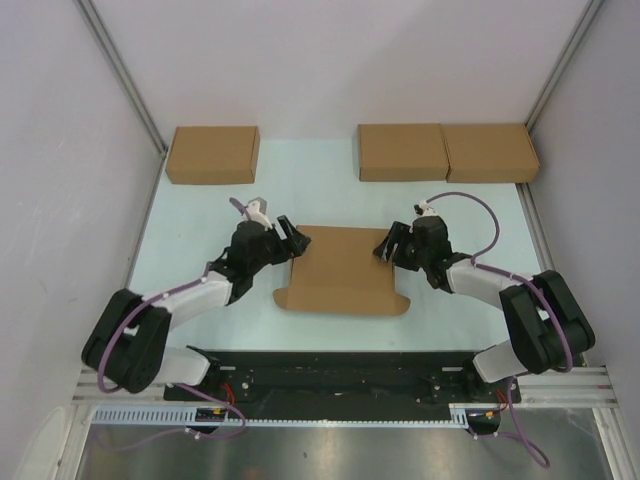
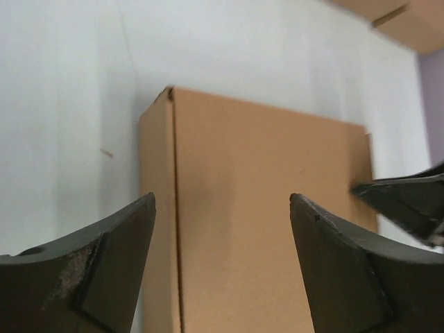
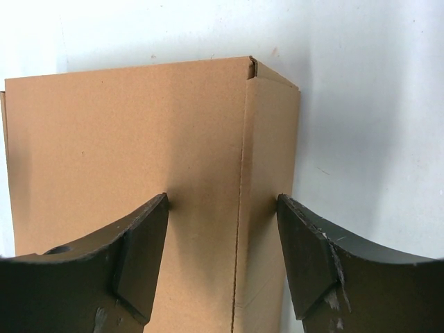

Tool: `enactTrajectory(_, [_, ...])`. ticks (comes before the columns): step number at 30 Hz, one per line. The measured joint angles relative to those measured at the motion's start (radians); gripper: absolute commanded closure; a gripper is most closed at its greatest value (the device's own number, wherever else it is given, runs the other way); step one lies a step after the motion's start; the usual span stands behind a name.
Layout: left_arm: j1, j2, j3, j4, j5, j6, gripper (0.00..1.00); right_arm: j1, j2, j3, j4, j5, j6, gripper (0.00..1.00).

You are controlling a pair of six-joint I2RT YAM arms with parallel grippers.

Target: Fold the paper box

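The paper box (image 1: 342, 270) lies flat in the middle of the table as a brown cardboard rectangle, with small flaps sticking out at its near corners. My left gripper (image 1: 296, 240) is at the box's far left corner, jaws open; in the left wrist view the box (image 2: 263, 208) and its left fold line show between the spread fingertips of this gripper (image 2: 222, 201). My right gripper (image 1: 384, 246) is at the far right corner, also open. In the right wrist view its tips (image 3: 222, 198) straddle the fold between top and side wall of the box (image 3: 132, 139), close to or touching the cardboard.
Three smaller brown boxes stand along the back: one at the left (image 1: 212, 154) and a pair at the right (image 1: 402, 152) (image 1: 489, 152). Grey walls close in both sides. The right gripper's finger (image 2: 409, 201) shows at the right edge of the left wrist view.
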Motion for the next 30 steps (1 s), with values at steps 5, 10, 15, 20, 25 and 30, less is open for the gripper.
enactTrajectory(5, [0.0,0.167,-0.002,-0.009,0.056,-0.021,0.39,-0.002,0.021,0.01,0.018,-0.01,-0.019,0.37])
enactTrajectory(10, [0.011,0.199,-0.013,0.079,0.096,-0.037,0.74,-0.002,0.034,0.014,0.032,-0.008,-0.036,0.46])
enactTrajectory(15, [0.011,0.193,-0.027,0.126,0.072,-0.038,0.9,0.007,0.033,0.015,0.036,0.029,-0.048,0.59])
enactTrajectory(20, [-0.018,0.188,-0.027,0.122,0.01,-0.028,0.93,0.04,0.028,0.015,0.037,0.087,-0.057,0.73])
enactTrajectory(25, [-0.052,0.199,-0.027,0.143,-0.055,-0.02,0.94,0.063,0.031,0.015,0.047,0.144,-0.061,0.83])
enactTrajectory(30, [-0.071,0.227,-0.027,0.196,-0.097,-0.02,0.94,0.077,0.041,0.02,0.06,0.195,-0.068,0.87])
